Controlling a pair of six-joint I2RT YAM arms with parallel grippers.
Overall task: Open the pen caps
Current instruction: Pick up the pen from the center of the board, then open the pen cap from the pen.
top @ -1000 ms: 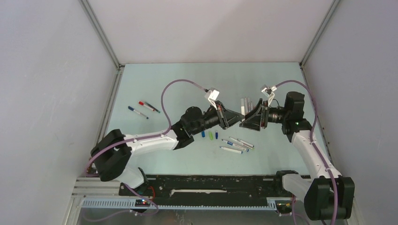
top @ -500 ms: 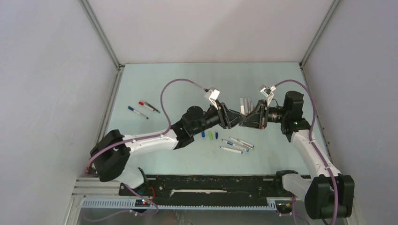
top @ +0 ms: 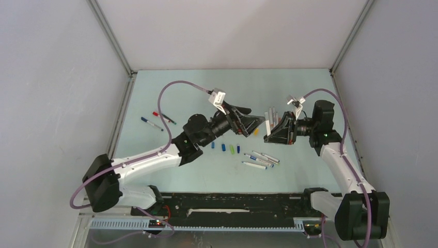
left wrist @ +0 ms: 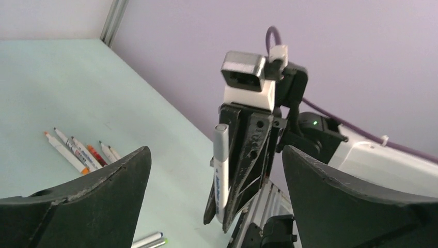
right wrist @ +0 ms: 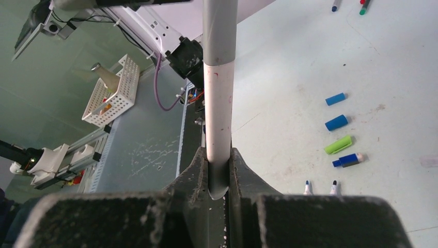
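Four loose caps (right wrist: pixel 336 122) are laid in a short row on the worktop (right wrist: pixel 289 77): two blue, one green and one dark blue. Above them a pen (right wrist: pixel 219 103) is gripped upright by the closed right fingers (right wrist: pixel 193 175), its white barrel topped by a grey end. Small dark print on the barrel cannot be read. The left fingers (left wrist: pixel 93 196) are spread wide with nothing between them, facing that pen at close range. A group of pens (left wrist: pixel 77 152) is seen lying together on the worktop beyond, and three coloured pens (top: pixel 151 123) well apart to the left.
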